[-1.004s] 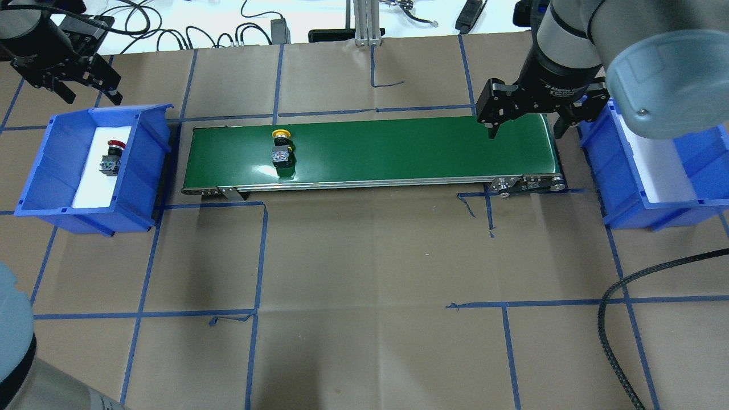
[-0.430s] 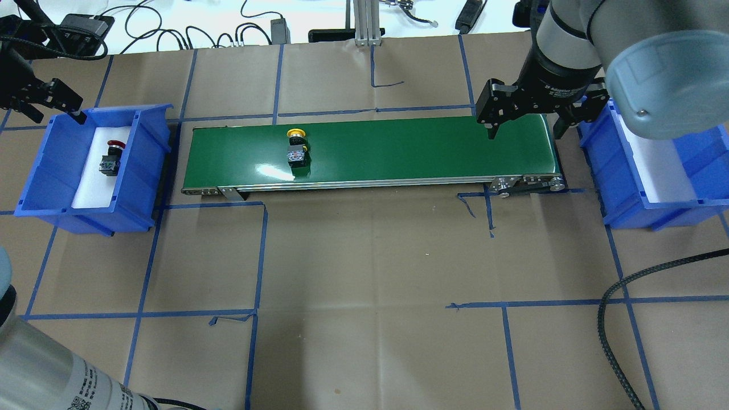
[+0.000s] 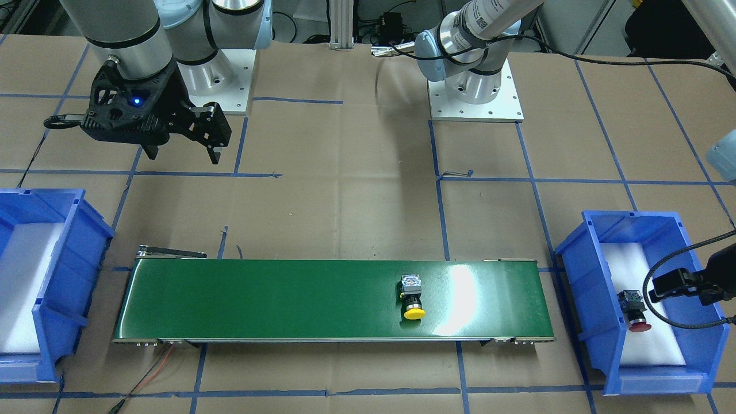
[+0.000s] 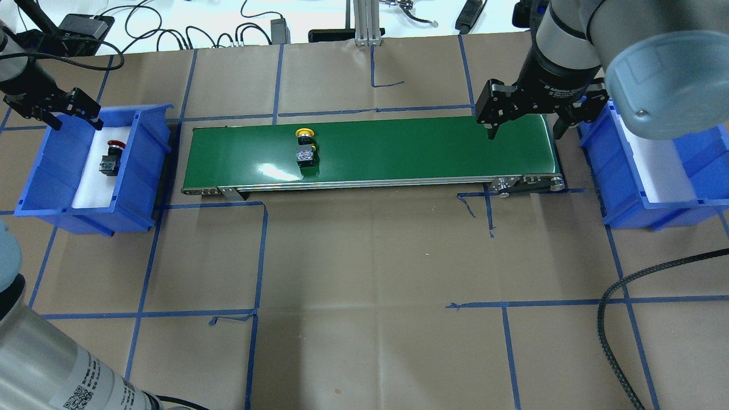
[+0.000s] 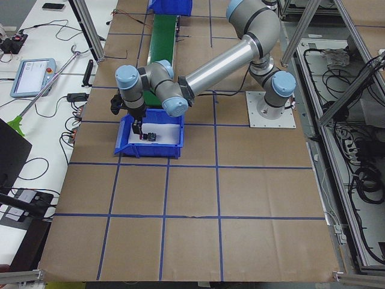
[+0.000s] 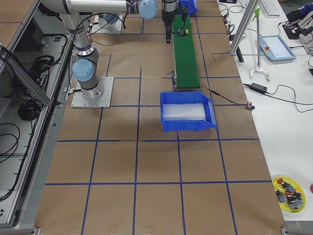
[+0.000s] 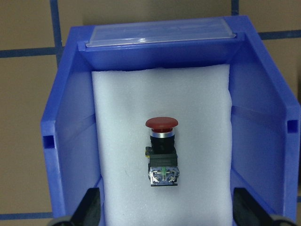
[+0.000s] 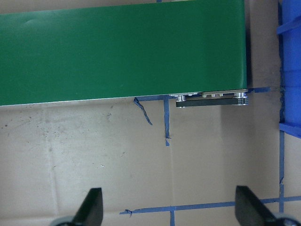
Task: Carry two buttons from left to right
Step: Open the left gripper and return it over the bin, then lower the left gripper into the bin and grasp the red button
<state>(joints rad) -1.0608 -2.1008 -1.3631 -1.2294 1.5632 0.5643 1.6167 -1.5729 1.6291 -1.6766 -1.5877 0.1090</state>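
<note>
arms (image 5: 219,60): silver tubes | joint caps (image 4: 666,80): pale blue | fingers (image 4: 490,126): black | QR label (image 4: 77,396)

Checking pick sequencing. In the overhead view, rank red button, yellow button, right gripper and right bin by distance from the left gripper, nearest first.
1. red button: in the left bin, by the left gripper.
2. yellow button: on the belt, left part.
3. right gripper: over the belt's right end.
4. right bin: past the belt's right end.

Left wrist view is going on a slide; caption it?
Left gripper, fingers open, poised over the red button lying on white foam inside the blue bin.
</note>
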